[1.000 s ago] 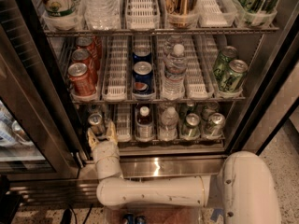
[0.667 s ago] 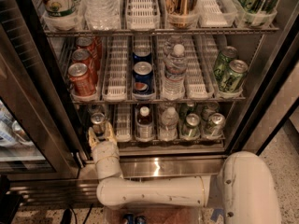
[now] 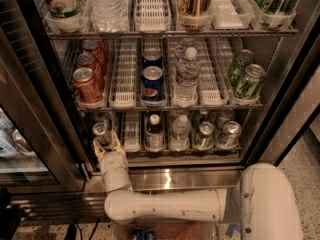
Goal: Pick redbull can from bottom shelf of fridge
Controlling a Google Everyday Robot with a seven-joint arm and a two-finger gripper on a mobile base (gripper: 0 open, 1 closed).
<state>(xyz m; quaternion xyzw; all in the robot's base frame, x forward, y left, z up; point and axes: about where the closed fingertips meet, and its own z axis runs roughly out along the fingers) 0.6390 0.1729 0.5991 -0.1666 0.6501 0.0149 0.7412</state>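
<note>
The fridge (image 3: 280,114) stands open, with wire racks. On the left end of the bottom shelf (image 3: 185,151) stands the redbull can (image 3: 100,129), slim and silver with a shiny round top. My gripper (image 3: 107,145) is at the front left of that shelf, right in front of the can's lower part and slightly to its right. Its two cream fingers are closed around the can's lower part. The can's lower body is hidden behind the gripper. My white arm (image 3: 165,205) runs along the steel base grille.
The bottom shelf also holds a dark small bottle (image 3: 155,132), a water bottle (image 3: 180,132) and four silver-green cans (image 3: 204,135). The rack above has red cola cans (image 3: 87,85), blue cans (image 3: 152,82) and green cans (image 3: 248,81). The dark door frame (image 3: 45,109) is at the left.
</note>
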